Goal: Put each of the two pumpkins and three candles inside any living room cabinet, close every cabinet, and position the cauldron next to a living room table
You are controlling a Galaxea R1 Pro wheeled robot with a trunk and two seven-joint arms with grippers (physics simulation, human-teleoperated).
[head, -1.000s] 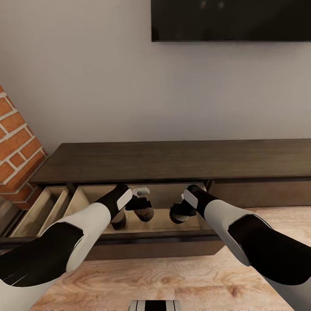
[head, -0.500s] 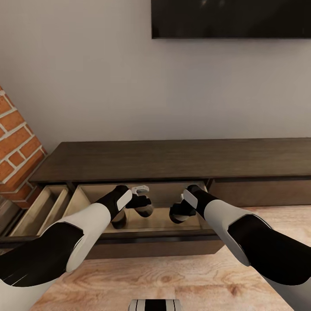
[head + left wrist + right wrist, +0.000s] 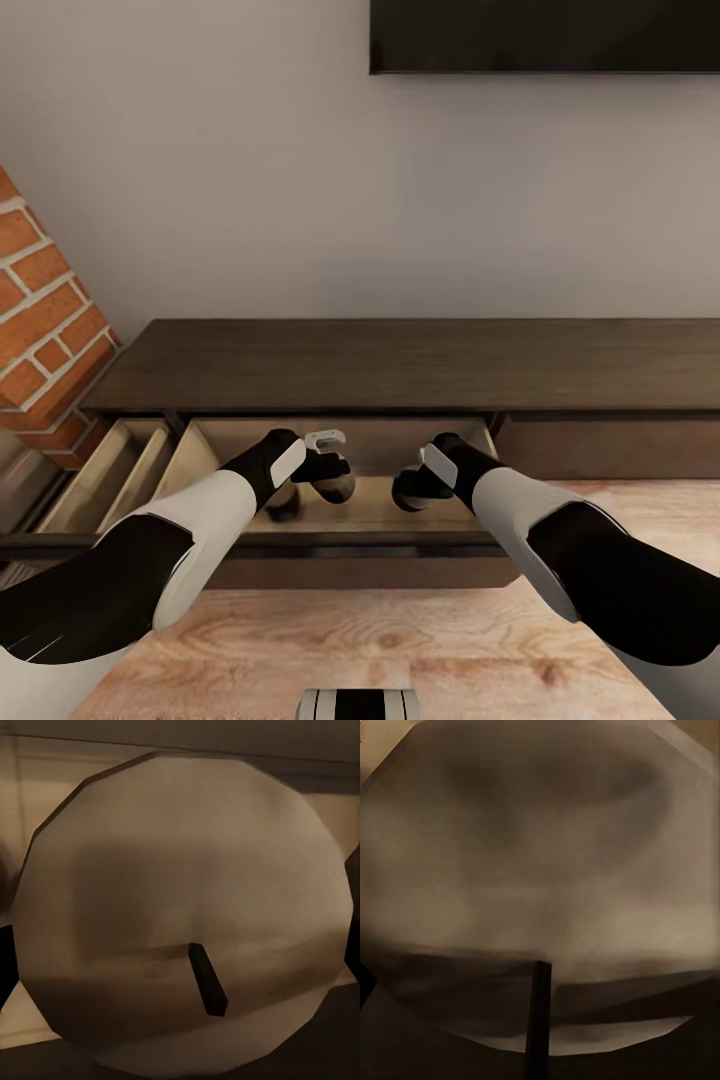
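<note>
Two candles show, one per wrist view, each seen end-on with its wick toward the camera: one candle (image 3: 180, 915) before the left gripper (image 3: 335, 487), the other candle (image 3: 540, 892) before the right gripper (image 3: 410, 492). Both arms reach forward and down into the cabinet's (image 3: 400, 365) open middle drawer (image 3: 370, 515) at frame centre. Each candle sits in the jaws' line, but whether either pair is clenched I cannot tell.

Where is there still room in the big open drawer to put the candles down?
The open drawer looks bare near its back wall and between the left gripper and right gripper. It is crowded where each gripper sits, a candle close under each wrist camera. The cabinet top is bare too.
</note>
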